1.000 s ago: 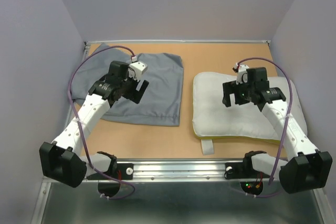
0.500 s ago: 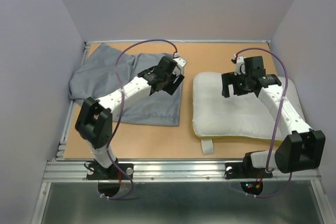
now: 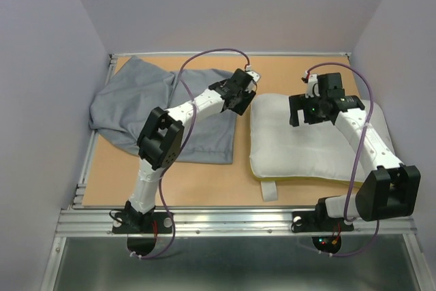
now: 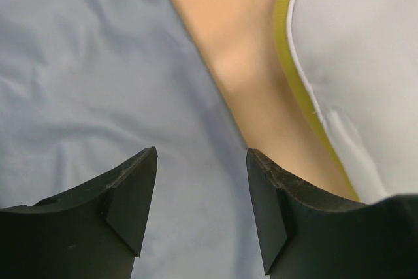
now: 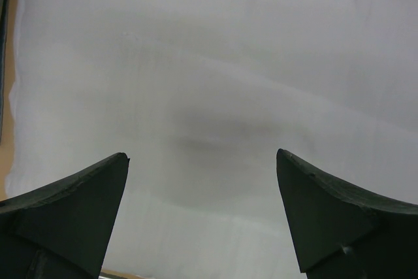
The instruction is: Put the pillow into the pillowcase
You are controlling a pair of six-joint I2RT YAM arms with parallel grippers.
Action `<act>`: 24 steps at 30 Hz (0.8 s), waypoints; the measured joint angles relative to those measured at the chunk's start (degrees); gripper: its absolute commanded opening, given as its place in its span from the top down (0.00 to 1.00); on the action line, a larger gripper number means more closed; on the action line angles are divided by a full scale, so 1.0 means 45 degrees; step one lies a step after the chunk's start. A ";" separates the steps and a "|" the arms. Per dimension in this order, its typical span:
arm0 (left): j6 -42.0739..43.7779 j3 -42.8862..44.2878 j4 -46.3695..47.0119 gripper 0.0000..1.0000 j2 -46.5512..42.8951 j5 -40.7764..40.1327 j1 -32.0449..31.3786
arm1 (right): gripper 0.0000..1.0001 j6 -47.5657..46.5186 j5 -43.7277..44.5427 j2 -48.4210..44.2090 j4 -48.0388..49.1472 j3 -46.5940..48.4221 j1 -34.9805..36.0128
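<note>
The grey pillowcase (image 3: 136,110) lies wrinkled on the left half of the wooden table. The white pillow (image 3: 306,151), with its yellow band (image 3: 300,178) along the near edge, lies on the right half. My left gripper (image 3: 243,97) reaches out over the pillowcase's right edge, close to the pillow's left side. In the left wrist view this gripper (image 4: 202,161) is open with the pillowcase (image 4: 85,83) and a strip of bare table beneath it, and the pillow (image 4: 366,63) lies to the right. My right gripper (image 3: 306,111) hovers open above the pillow (image 5: 209,63), and its jaws (image 5: 202,158) hold nothing.
The pillow's small white tag (image 3: 269,190) sticks out toward the near edge. A strip of bare table (image 3: 242,148) separates pillowcase and pillow. Lilac walls close in the left, back and right sides. A metal rail (image 3: 231,219) runs along the front, and purple cables arc over both arms.
My left arm has stretched to the right across the pillowcase, from its middle to its right edge beside the pillow. The right gripper has stayed over the pillow, shifting only slightly.
</note>
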 measured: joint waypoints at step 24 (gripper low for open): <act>-0.0413 0.0884 -0.0262 0.90 0.2191 0.0724 0.0175 | 0.00 0.0049 0.0029 0.0005 0.0000 -0.0039 -0.0146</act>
